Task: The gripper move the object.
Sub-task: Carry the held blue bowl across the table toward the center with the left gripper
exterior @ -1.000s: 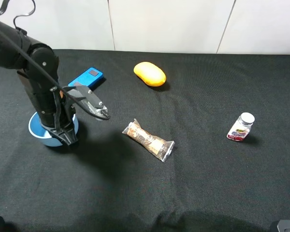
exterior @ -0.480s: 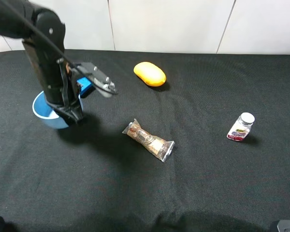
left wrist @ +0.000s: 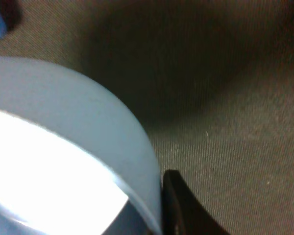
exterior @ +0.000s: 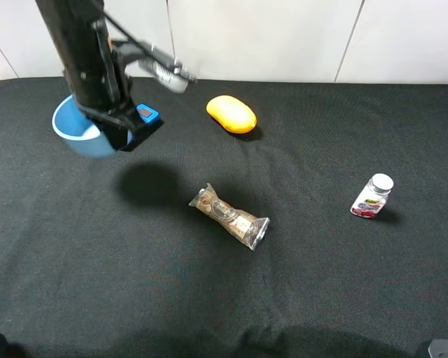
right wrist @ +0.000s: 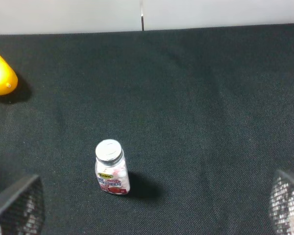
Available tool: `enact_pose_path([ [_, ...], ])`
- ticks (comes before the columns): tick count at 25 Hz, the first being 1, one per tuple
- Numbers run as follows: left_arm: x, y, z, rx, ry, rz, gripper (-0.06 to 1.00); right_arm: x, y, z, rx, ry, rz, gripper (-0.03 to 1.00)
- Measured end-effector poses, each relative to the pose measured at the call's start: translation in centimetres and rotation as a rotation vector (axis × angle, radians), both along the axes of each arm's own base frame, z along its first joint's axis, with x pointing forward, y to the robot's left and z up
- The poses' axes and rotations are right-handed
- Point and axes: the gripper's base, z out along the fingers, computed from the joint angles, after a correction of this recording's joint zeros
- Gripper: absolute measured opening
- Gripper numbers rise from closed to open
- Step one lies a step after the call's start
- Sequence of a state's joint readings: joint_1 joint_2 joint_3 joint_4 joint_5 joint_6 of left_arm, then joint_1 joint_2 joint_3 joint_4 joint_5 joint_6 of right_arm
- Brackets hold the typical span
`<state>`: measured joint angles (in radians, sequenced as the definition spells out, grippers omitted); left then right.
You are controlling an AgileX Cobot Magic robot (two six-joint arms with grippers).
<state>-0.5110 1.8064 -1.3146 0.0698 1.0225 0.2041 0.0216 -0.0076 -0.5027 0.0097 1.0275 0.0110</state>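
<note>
Plainly, the only label in view sits on the small bottle, a white and red band under a silver cap, and its writing is too small to read. The clear snack packet shows no legible print, and the blue device shows one dark square.

Taking the yellow fruit as the mark, the bowl hangs well to its left in the high view, just beside the blue device and clear of the black cloth, with a round shadow lying nearer the packet. The left gripper is clamped on the bowl's rim.

Only the left wrist view shows that grip close up: a dark finger pressed against the bowl's outer wall.

Only the right wrist view shows the right gripper, with its jaws spread wide and nothing between them, and the bottle stands upright ahead, well apart from the fruit.
</note>
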Motion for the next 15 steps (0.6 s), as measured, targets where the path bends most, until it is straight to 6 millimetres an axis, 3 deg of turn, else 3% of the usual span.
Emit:
enact_pose_path([
  [8, 1.7, -1.7, 4.0, -0.049, -0.097, -0.016, 0.0, 0.0, 0.0, 0.0, 0.0, 0.0, 0.0, 0.69],
  [15, 5.0, -5.2, 4.6, -0.057, -0.11, -0.057, 0.0, 0.0, 0.0, 0.0, 0.0, 0.0, 0.0, 0.69],
])
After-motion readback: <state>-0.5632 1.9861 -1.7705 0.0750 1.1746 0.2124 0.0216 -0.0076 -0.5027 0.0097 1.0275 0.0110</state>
